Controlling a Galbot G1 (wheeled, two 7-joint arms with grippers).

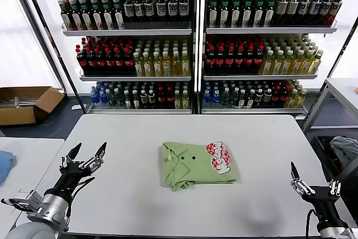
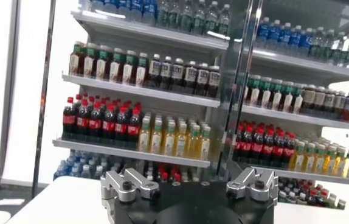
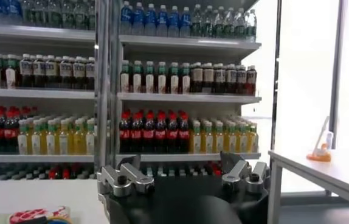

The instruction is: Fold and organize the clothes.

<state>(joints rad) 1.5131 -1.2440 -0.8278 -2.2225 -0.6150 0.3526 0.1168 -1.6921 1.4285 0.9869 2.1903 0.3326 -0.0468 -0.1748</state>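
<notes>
Folded green polo shirt point(image 1: 198, 164) lies mid-table point(image 1: 134, 205), chest print unreadable, left gripper point(image 1: 85, 154) at eight o'clock and right gripper point(image 1: 313, 182) at four, both spread empty; the head and right wrist views show a side table point(image 3: 320, 167).

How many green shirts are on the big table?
1 that I can see: a folded green shirt lies mid-table, between the open left gripper and open right gripper. More could hide inside the fold.
</notes>
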